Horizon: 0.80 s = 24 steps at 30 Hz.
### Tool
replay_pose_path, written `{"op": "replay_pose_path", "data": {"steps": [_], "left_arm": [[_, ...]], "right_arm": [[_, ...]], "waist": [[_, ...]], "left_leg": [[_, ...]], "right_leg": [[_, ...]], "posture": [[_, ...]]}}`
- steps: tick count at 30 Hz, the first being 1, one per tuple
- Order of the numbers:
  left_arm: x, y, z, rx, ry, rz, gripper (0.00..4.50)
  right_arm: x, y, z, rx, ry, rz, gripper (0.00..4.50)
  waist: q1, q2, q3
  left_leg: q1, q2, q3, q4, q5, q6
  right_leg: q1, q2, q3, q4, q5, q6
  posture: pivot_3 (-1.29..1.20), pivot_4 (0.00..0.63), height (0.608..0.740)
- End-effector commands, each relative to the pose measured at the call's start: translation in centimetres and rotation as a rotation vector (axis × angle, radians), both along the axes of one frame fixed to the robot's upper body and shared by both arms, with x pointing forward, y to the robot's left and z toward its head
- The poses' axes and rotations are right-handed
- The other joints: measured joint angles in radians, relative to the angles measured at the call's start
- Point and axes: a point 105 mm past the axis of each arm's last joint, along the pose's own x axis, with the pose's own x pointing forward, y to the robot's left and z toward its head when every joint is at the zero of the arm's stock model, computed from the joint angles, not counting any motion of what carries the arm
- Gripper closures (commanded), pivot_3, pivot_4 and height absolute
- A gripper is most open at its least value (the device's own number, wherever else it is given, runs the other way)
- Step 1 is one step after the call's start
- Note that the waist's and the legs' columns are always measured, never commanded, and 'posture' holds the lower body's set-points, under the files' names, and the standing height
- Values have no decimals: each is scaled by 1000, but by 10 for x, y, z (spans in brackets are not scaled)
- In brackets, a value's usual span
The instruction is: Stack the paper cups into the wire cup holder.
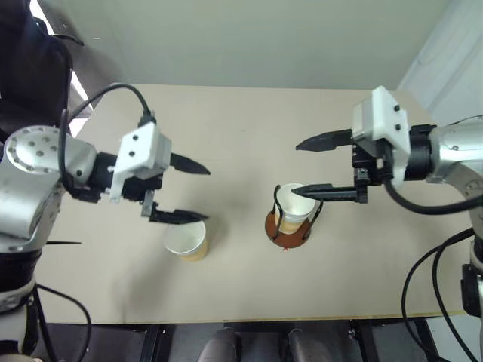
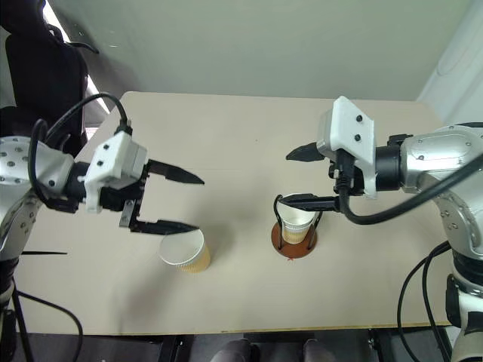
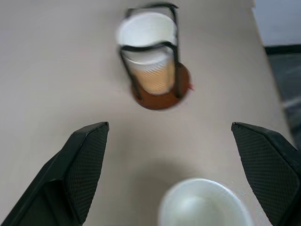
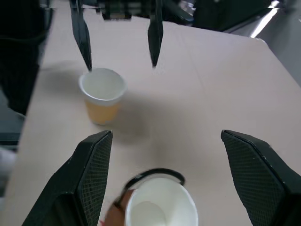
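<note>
My left end effector (image 1: pixel 192 191) open, empty, hovering above loose paper cup (image 1: pixel 186 240) upright on tabletop (image 1: pixel 241 136). My right end effector (image 1: pixel 308 167) open, empty, above wire cup holder (image 1: pixel 288 224), stacked cups (image 1: pixel 294 208) nested inside.

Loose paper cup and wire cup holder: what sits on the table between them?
Nothing. Between the loose paper cup and the wire cup holder lies only bare table, plain in both eye views.
</note>
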Motion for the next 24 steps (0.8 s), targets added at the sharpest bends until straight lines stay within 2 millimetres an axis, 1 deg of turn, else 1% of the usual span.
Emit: {"op": "replay_pose_path", "data": {"steps": [1,5,10,17,24], "left_arm": [[-8,3,5,61,-48,15,0],[-11,12,-6,153,-51,43,0],[-17,12,-10,190,-26,59,0],[-25,22,-13,294,-6,65,0],[-25,34,-27,365,15,81,0]], "right_arm": [[-12,-6,10,-12,-17,53,732],[-18,-12,10,-35,9,97,732],[-19,-20,11,-54,74,98,732],[-18,-25,14,-66,100,93,732],[-22,-25,13,-59,128,123,732]], "waist": [[0,0,0],[-1,0,0],[0,0,0],[-3,0,0],[-3,0,0]], "left_leg": [[0,0,0,0,0,0],[1,0,0,0,0,0],[1,0,0,0,0,0],[1,0,0,0,-1,-1],[1,0,0,0,-1,-1]], "right_leg": [[0,0,0,0,0,0],[0,0,0,1,0,0],[0,0,0,2,-1,-1],[0,0,0,2,-1,-2],[0,0,0,3,-1,-2]], "posture": [[0,150,740],[0,150,740],[0,150,740],[0,150,740],[0,150,740]]}}
